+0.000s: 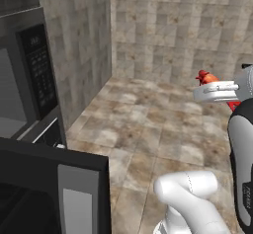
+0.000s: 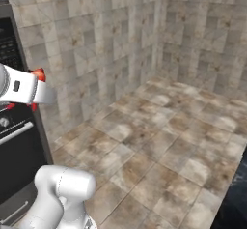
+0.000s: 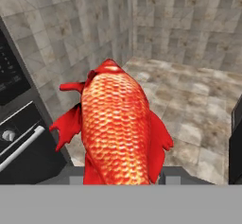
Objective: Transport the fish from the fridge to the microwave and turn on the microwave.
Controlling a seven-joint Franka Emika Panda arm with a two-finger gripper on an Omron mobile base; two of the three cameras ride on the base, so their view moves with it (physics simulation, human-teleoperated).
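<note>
Item 1, my claw: part open, jaws closed on either flank of the fish. I hold it clear of everything, over the tiled floor. Head and fins stick out past the fingertips. In the left base view the red tip of the fish pokes above my hand; in the right base view a bit of red shows behind my wrist.

Item 2, fish: red-orange, scaled, out of the fridge and in transit. Fetching is done, as I judge it.

Item 3, microwave: black, on my left, button panel facing me. Its door appears swung open toward me, low in the left base view. The fish is well apart from it.

Item 4, oven: black, with knob and horizontal handle, below the microwave.

Remaining, by my estimate: carry the fish across to the microwave, set it inside, let go, shut the door, press start.
</note>
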